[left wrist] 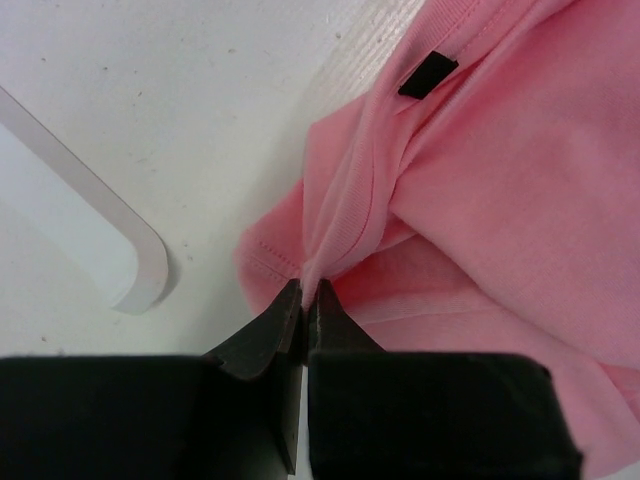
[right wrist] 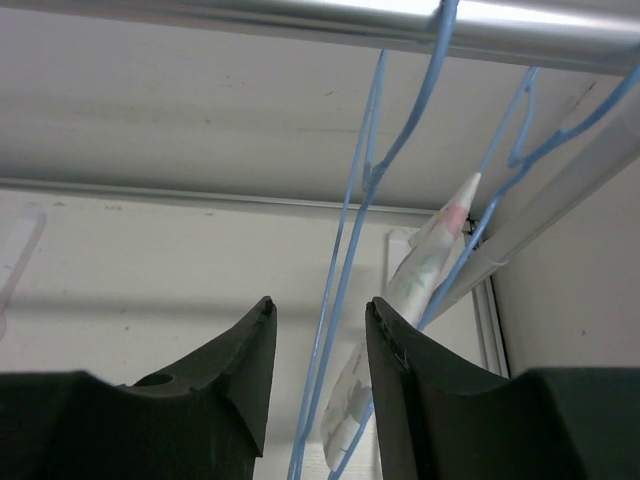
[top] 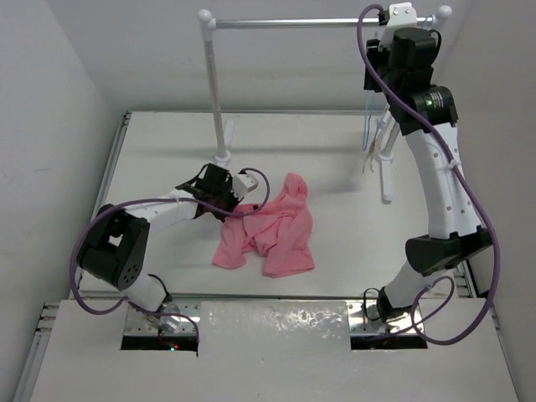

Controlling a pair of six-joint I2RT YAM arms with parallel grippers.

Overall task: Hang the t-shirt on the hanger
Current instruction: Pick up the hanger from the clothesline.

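T-shirt: the t-shirt [top: 272, 230] lay crumpled mid-table [top: 167, 151], well apart from the hanger.
Left gripper: the left gripper [left wrist: 308, 295] was pinched shut on a folded seam at the shirt's ten o'clock edge, probably to steady it.
Left arm: low and folded, forearm reaching toward two o'clock.
Hanger: the hanger [right wrist: 345, 290] hung on the rail [right wrist: 300, 20] at the table's one o'clock, beside a printed white cloth [right wrist: 420, 270].
Right gripper: the right gripper [right wrist: 320, 310] stood part-open, hanger wires between its jaws but unpinched; seemingly poised to take it.
Right arm: stretched tall, wrist up at the rail.
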